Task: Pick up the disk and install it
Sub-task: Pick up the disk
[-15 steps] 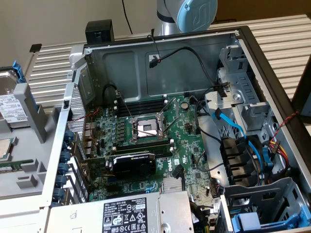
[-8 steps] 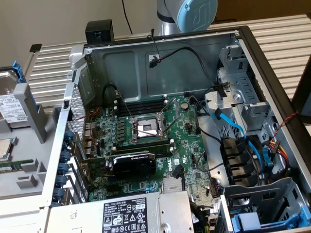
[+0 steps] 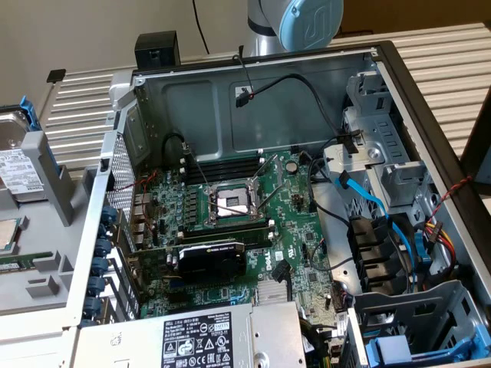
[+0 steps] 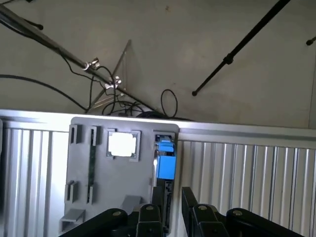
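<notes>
The disk [image 3: 15, 157] stands on edge in a slot of a grey holder tray [image 3: 54, 230] at the exterior view's far left, outside the computer case. It shows silver metal, a white label and a blue rail. In the wrist view I look down on the disk's [image 4: 166, 163] blue-railed edge in the tray [image 4: 113, 182]. My gripper [image 4: 172, 193] hangs above it, open, with one black finger [image 4: 157, 202] on each side of the disk's line and not touching it. The blue and silver arm [image 3: 307, 23] rises behind the case.
An open computer case [image 3: 253, 77] holds a motherboard [image 3: 230, 199], black graphics card [image 3: 211, 261], grey power supply [image 3: 207, 337] and loose cables. Drive cages with blue parts [image 3: 391, 349] sit at the exterior view's lower right. A processor chip [image 4: 121, 144] lies on the tray.
</notes>
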